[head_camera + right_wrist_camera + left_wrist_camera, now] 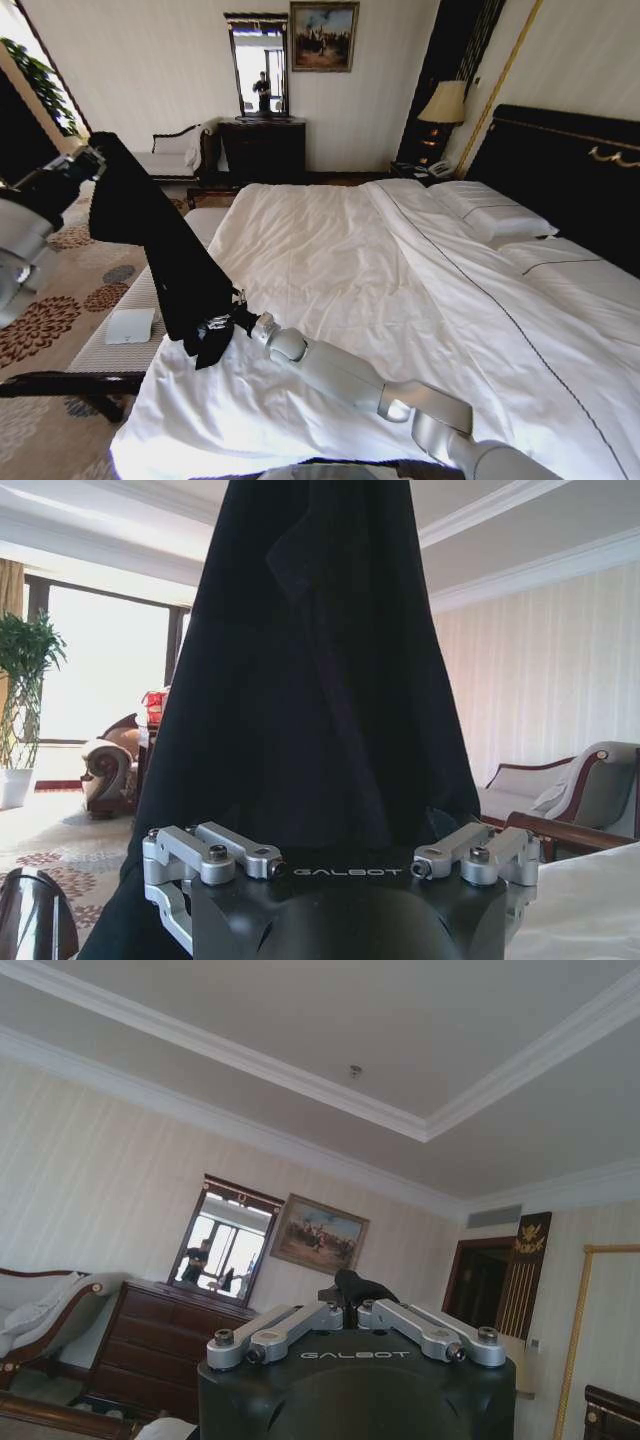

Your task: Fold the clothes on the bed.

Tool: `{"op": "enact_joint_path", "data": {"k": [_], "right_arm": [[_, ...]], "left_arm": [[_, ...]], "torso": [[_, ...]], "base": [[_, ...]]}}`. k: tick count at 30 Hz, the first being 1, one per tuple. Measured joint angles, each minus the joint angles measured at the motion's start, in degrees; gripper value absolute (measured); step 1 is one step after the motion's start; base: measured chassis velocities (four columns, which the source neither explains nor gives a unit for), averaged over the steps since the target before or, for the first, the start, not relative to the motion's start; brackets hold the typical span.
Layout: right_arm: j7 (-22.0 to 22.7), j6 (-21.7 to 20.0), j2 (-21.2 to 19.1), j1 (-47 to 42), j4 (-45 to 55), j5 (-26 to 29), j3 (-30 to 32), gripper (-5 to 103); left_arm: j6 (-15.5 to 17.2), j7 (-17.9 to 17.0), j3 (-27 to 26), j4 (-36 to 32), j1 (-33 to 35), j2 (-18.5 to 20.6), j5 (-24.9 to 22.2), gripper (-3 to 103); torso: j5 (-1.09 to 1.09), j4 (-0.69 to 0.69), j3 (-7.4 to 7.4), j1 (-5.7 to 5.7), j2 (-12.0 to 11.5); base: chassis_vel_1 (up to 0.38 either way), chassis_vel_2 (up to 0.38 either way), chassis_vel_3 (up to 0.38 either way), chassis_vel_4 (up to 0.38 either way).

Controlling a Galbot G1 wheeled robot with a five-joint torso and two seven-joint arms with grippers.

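The clothes, one black T-shirt (160, 240), hang stretched in the air over the bed's left edge, between my two grippers. My left gripper (92, 160) is raised at the far left and shut on the shirt's upper end; in the left wrist view its fingertips (350, 1305) pinch a small fold of black cloth (358, 1285). My right gripper (228, 322) is lower, just above the white sheet of the bed (400, 300), open at the shirt's bottom end. In the right wrist view the black cloth (320, 680) rises straight up from the right gripper (345, 855). The lettering is hidden.
A pale striped bench (120, 350) with a small white pad (130, 325) runs along the bed's left side, beneath the shirt. Pillows (490, 215) and a dark headboard (570, 170) lie to the right. A dresser (262, 150), chaise (175, 155) and lamp (445, 105) stand along the far wall.
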Motion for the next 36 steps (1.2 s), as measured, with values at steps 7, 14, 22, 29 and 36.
{"op": "enact_joint_path", "data": {"k": [7, 14, 22, 29, 36], "right_arm": [[1.68, -0.11, 1.85, 0.38, -2.20, -1.67, 0.71, 100], [4.47, -2.25, 4.02, 0.94, -4.19, -3.92, 0.62, 87], [4.90, -2.20, 5.19, 0.97, -5.30, -4.39, 0.45, 55], [4.91, -1.17, 5.47, 0.76, -5.70, -4.21, 1.42, 27], [4.68, -0.82, 4.67, 0.24, -4.52, -3.28, 2.68, 6]], "left_arm": [[0.02, -0.01, -0.46, -0.51, 0.19, 0.61, -0.31, 1], [0.05, -0.09, -1.74, -1.58, 1.35, 1.04, -0.50, 1], [0.06, -0.45, -2.93, -2.22, 2.49, 0.84, -0.66, 1], [0.06, -0.48, -3.30, -2.35, 3.13, 0.28, -0.51, 1], [0.06, -0.50, -3.78, -2.23, 3.42, 0.38, -0.51, 1]], "torso": [[0.00, 0.00, 0.00, 0.00, 0.00], [-0.01, 0.01, 0.00, 0.00, 0.00], [-0.01, 0.00, 0.00, 0.00, 0.00], [-0.01, 0.00, 0.00, 0.00, 0.00], [0.00, 0.00, 0.00, 0.00, 0.00]], "base": [[0.000, 0.000, 0.000, 0.000], [0.000, 0.000, 0.000, 0.000], [0.000, 0.000, 0.000, 0.000], [0.000, 0.000, 0.000, 0.000], [0.000, 0.000, 0.000, 0.000]]}}
